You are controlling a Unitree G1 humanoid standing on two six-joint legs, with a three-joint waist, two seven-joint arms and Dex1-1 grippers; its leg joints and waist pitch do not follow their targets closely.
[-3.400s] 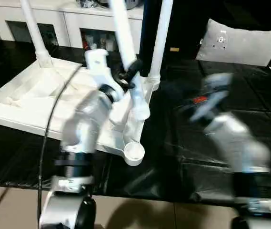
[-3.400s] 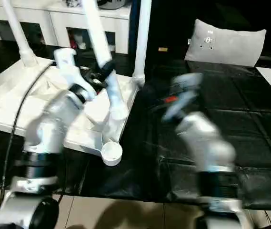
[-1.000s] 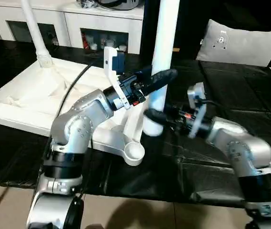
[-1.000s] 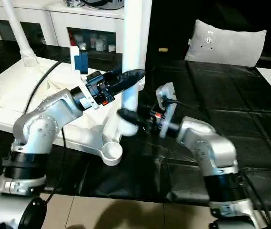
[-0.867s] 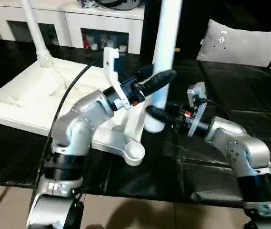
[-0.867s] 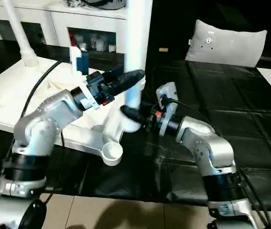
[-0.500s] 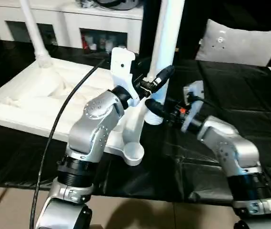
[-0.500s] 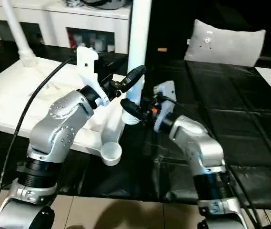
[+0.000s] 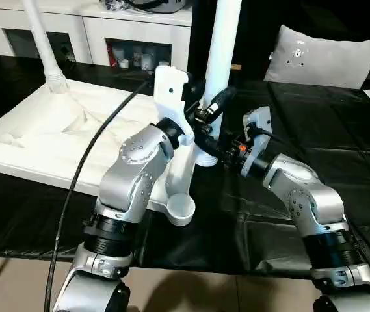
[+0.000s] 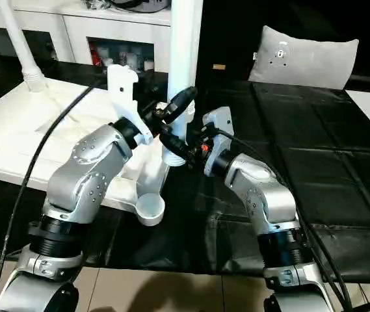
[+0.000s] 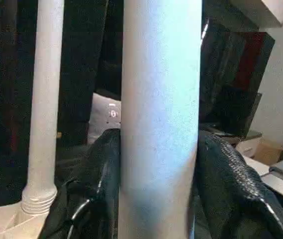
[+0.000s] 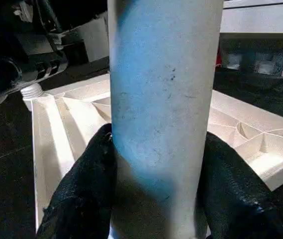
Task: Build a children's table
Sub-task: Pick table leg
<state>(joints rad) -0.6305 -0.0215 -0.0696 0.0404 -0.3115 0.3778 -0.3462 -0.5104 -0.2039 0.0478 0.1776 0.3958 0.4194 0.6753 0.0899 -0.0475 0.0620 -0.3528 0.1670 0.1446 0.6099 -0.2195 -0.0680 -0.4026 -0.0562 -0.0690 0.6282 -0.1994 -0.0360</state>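
The white table top (image 9: 35, 140) lies underside up on the black mat, with one leg (image 9: 40, 39) standing in its far left socket. Another white leg (image 9: 222, 58) stands upright at the top's right edge. My left gripper (image 9: 212, 112) is shut on that leg, and my right gripper (image 9: 214, 147) is shut on it lower down. In the wrist views black fingers (image 11: 231, 179) (image 12: 81, 189) press both sides of the leg. A further leg (image 11: 44, 99) stands screwed into a corner socket behind. The near right socket (image 9: 180, 208) holds nothing.
A white glass-door cabinet (image 9: 106, 39) runs along the back, and a grey cushion (image 9: 321, 55) lies at the far right on the black mat (image 9: 315, 130). A black cable (image 9: 87, 162) hangs from my left arm over the table top. Tiled floor (image 9: 204, 292) shows below the near edge.
Earlier, only my left gripper held the tilted leg. Over the last second both grippers held the upright leg nearly still at the table top's right edge.
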